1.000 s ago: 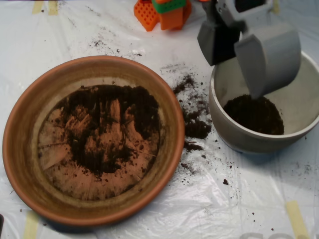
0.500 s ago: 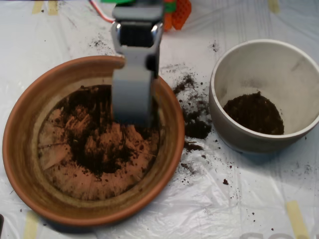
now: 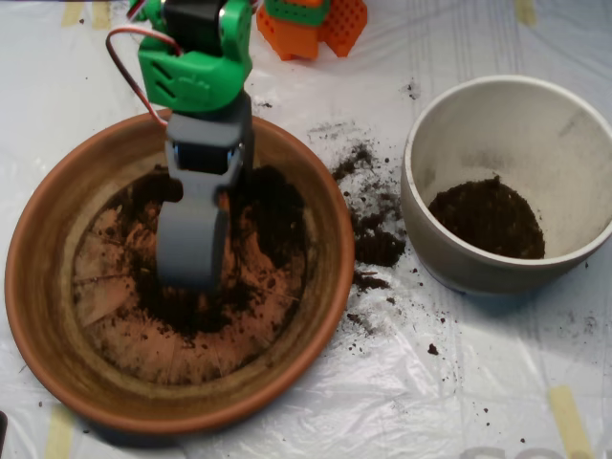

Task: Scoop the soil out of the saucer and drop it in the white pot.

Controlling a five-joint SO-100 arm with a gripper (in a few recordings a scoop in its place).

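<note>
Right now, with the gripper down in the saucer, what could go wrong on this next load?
The soil left in the saucer is thin and scattered, so the gripper may come up nearly empty or scrape the base. The sheet between the saucer and the pot already carries spilled soil, so more could drop there on the carry.

Matt grey plastic scoop (image 3: 194,251) at centre left, glossy green plastic arm housing (image 3: 196,65) above it, rough matt terracotta saucer (image 3: 38,287) with streaked base, crumbly dark soil (image 3: 273,215), smooth off-white ceramic white pot (image 3: 574,206) at right, wrinkled shiny plastic sheet (image 3: 449,402) underneath
</note>
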